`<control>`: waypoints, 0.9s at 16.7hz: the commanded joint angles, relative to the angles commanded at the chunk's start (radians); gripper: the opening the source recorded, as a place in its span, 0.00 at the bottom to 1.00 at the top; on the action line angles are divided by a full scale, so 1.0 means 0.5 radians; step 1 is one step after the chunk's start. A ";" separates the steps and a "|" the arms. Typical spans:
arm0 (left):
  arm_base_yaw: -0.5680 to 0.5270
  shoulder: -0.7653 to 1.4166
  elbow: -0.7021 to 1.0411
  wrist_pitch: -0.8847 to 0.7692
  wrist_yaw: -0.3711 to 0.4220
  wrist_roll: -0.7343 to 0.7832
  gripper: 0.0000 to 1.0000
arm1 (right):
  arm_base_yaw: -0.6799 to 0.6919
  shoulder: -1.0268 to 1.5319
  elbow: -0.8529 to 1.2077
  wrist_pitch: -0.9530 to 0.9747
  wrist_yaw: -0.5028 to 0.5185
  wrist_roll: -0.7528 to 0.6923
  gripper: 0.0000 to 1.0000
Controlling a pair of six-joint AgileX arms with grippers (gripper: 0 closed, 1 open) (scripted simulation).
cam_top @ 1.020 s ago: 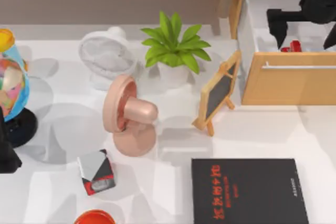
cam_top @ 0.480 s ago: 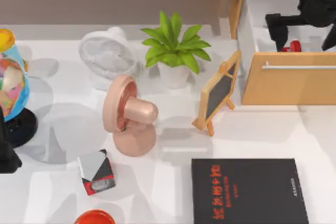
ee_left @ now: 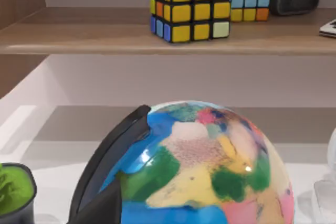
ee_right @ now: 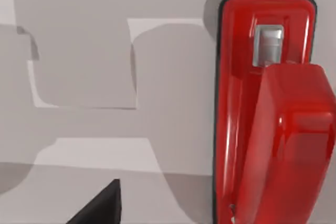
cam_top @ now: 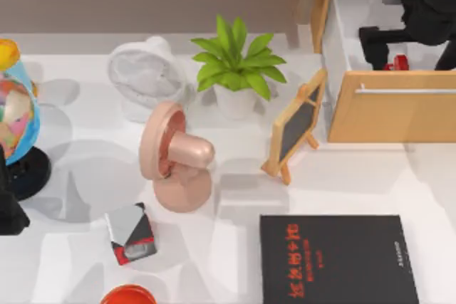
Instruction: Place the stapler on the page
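Note:
The glossy red stapler (cam_top: 397,62) lies inside the open wooden drawer (cam_top: 392,108) at the table's far right. In the right wrist view the stapler (ee_right: 268,119) lies on the drawer's pale floor. My right gripper (cam_top: 410,51) hangs over it with its jaws spread. One black finger (cam_top: 374,42) stands left of the stapler, and a dark fingertip (ee_right: 100,208) shows in the right wrist view. The page (cam_top: 338,258) is a flat black book cover with red characters, lying at the near right of the table. My left arm (cam_top: 8,204) is parked at the left edge.
A blackboard easel (cam_top: 296,126) stands between drawer and page. A potted plant (cam_top: 235,62), a white fan (cam_top: 146,72) and a pink fan (cam_top: 174,154) fill the middle. A red-grey cube (cam_top: 130,233), a red bowl (cam_top: 128,295) and a globe (cam_top: 14,112) sit at the left.
My right gripper has shifted slightly over the drawer, its left finger sitting a little lower in the top view. The stapler and the left arm have not moved.

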 joint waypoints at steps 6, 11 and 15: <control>0.000 0.000 0.000 0.000 0.000 0.000 1.00 | -0.002 0.074 -0.024 0.107 0.002 -0.001 1.00; 0.000 0.000 0.000 0.000 0.000 0.000 1.00 | -0.006 0.118 -0.019 0.141 -0.001 -0.002 1.00; 0.000 0.000 0.000 0.000 0.000 0.000 1.00 | -0.006 0.118 -0.019 0.141 -0.001 -0.002 0.85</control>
